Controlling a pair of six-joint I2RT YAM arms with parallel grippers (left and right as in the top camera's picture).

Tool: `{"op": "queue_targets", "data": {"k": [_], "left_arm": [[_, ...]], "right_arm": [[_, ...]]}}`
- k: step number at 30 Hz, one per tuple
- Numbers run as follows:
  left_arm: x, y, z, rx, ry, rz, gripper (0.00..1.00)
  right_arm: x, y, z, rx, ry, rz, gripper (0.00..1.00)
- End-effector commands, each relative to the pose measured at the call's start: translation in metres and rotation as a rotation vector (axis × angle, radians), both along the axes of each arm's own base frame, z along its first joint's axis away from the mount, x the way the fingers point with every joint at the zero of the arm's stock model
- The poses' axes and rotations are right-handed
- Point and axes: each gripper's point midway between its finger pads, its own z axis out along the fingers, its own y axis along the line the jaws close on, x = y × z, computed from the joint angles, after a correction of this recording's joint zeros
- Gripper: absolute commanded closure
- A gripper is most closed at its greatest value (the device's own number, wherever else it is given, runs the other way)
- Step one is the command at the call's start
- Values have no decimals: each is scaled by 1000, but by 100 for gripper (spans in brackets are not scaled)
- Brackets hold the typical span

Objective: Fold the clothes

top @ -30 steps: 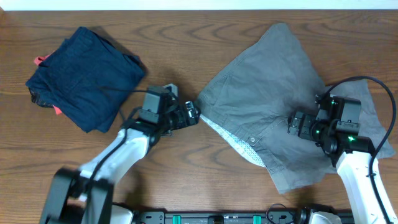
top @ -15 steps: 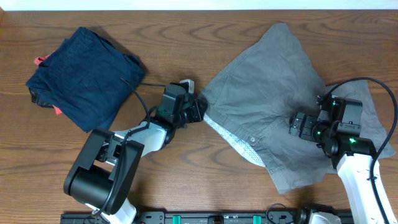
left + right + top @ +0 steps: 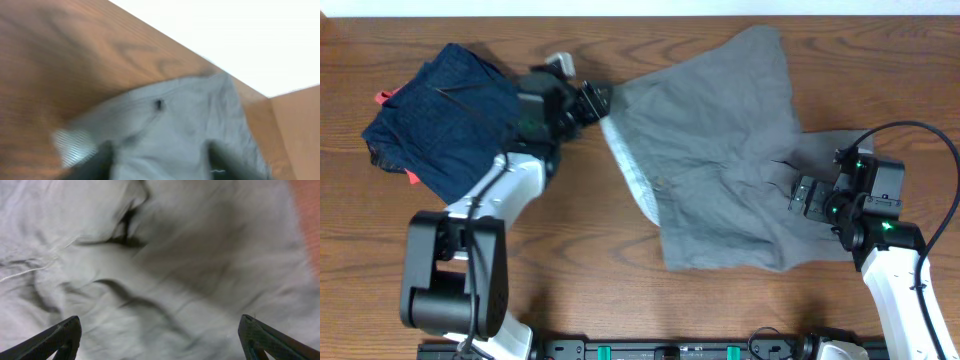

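**Shorts let go at one corner, other side unheld**

From the overhead camera I see the left fingers [image 3: 599, 98] opening at a corner of the grey-khaki shorts [image 3: 720, 170], at the waistband end. The cloth fans away from that corner and lies spread on the worktop [image 3: 620, 300], reaching all the way across to the right fingers [image 3: 802, 196]. Just beyond the corner, a strip of pale lining [image 3: 628, 168] shows along the turned-over waistband, with a button [image 3: 660, 182] beside it.

My left wrist feed is badly blurred. It shows grey fabric [image 3: 190, 130] bunched close in front of the camera, with brown worktop [image 3: 60, 60] past it, and I cannot make out more.

The right fingers are spread wide. In the right wrist view one dark tip [image 3: 62, 336] sits at each lower corner, with wrinkled grey cloth [image 3: 165, 280] filling the space between them. Whether the tips touch the fabric I cannot tell.

Behind the left fingers, on the side away from the shorts, a folded navy garment [image 3: 440, 125] lies on the worktop.
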Motion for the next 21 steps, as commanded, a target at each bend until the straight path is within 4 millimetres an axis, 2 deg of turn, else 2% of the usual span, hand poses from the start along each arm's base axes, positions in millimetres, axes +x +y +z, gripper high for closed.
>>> {"op": "queue_targets", "data": {"k": [1,5,7,10,14,16,21], "left_arm": [[-25,-18,-5,-68,126,-114,2],[-93,-43,-46,-99,452,-246,2],[-119,-54,-58,-47,522,-319,2],[-147,-75,-67,39,537,-441,2],[-157,-83,-85,199,539,-431,2],[-158,-91,-87,253,510,-436,2],[-151,-108,-86,342,411,-433,2]], "right_arm": [[9,-3,12,-8,-42,-1,1],[19,0,15,-4,-68,27,2],[27,5,20,18,-69,66,4],[45,6,30,32,-36,87,1],[78,1,39,45,27,86,1],[98,-3,40,47,54,85,1],[149,-35,29,34,63,-29,1]]}}
